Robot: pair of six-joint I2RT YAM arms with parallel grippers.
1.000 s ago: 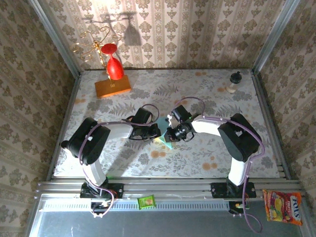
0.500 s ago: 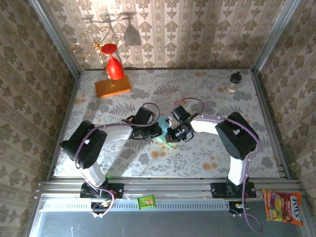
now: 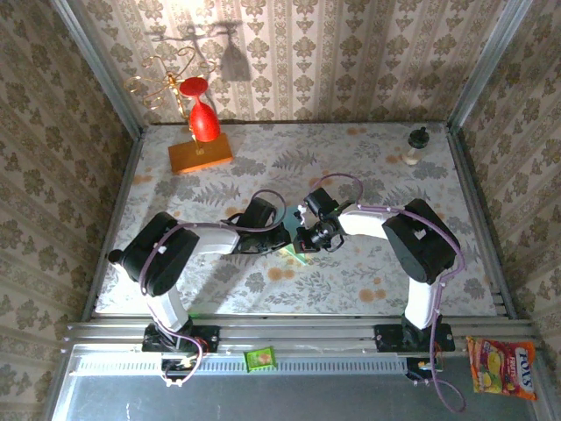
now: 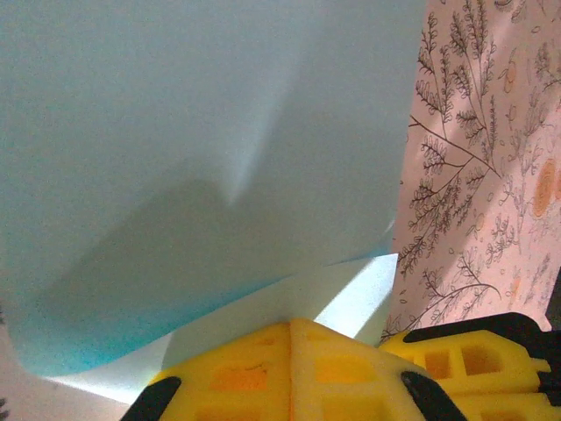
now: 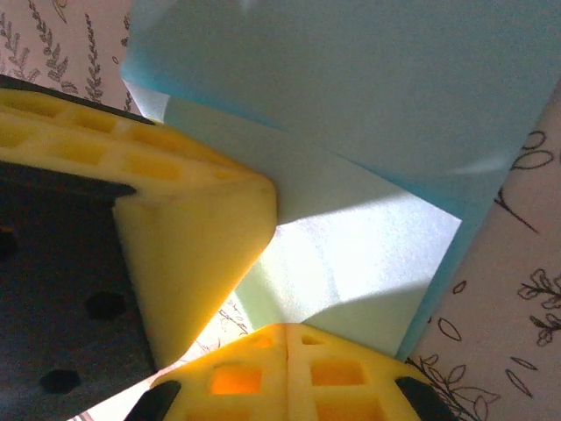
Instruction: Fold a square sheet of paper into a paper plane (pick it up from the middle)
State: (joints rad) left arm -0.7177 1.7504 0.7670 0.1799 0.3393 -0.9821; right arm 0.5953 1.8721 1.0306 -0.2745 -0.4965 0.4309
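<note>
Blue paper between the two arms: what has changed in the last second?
The left gripper slid rightward toward the right gripper, its arm swinging in behind it, so less of the blue paper shows between them from above. Both grippers are pinched shut on the paper. The orange block, red glass and small bottle stayed put.

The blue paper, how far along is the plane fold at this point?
Early. Done: one layer of the blue sheet lies doubled over another. In hand: the left gripper and right gripper both pinch it, close together. Left: no pointed nose or centre crease shows, so most folds remain.
</note>
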